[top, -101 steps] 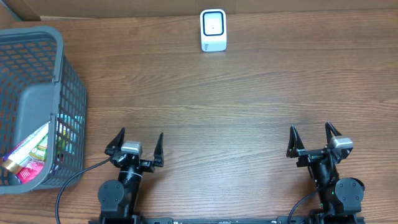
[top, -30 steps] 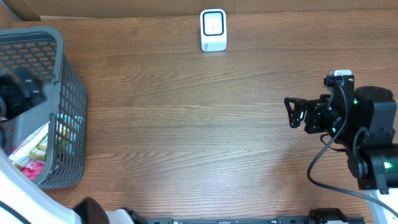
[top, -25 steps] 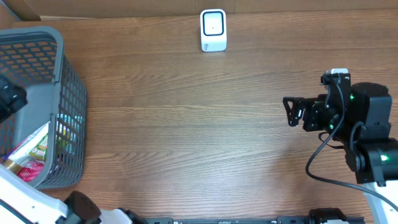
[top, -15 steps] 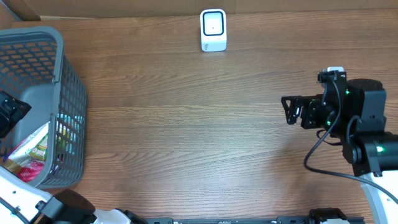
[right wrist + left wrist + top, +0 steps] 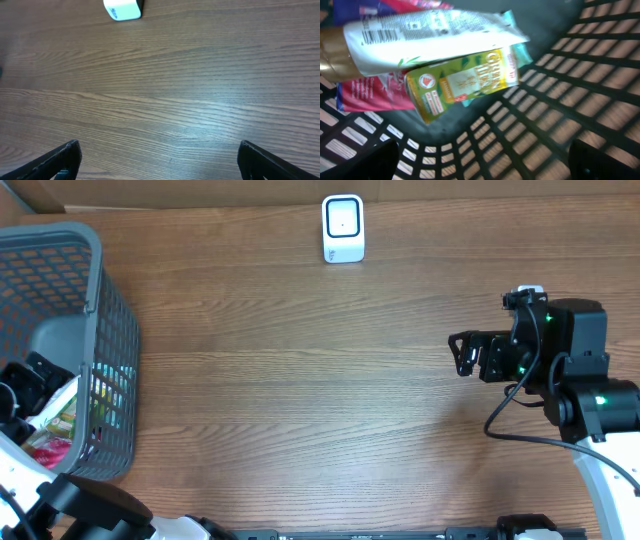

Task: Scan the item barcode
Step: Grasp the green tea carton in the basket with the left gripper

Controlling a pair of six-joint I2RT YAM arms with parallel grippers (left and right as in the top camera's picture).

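We're hovering the left gripper (image 5: 482,162), fingers spread wide and empty, inside the basket (image 5: 60,240) above the green tea packet (image 5: 462,82). We're aiming for 1 square pinch across its narrow sides, barcode uncovered. The right gripper (image 5: 165,160) is hanging open too, facing the scanner (image 5: 343,228).

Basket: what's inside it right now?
A white tube with a barcode, a yellow-green tea carton, a pink packet and a teal packet, piled together. Anything beneath the pile is covered.

Basket (image 5: 118,350) cut by overhead's left edge, scanner (image 5: 120,10) cropped in right wrist view
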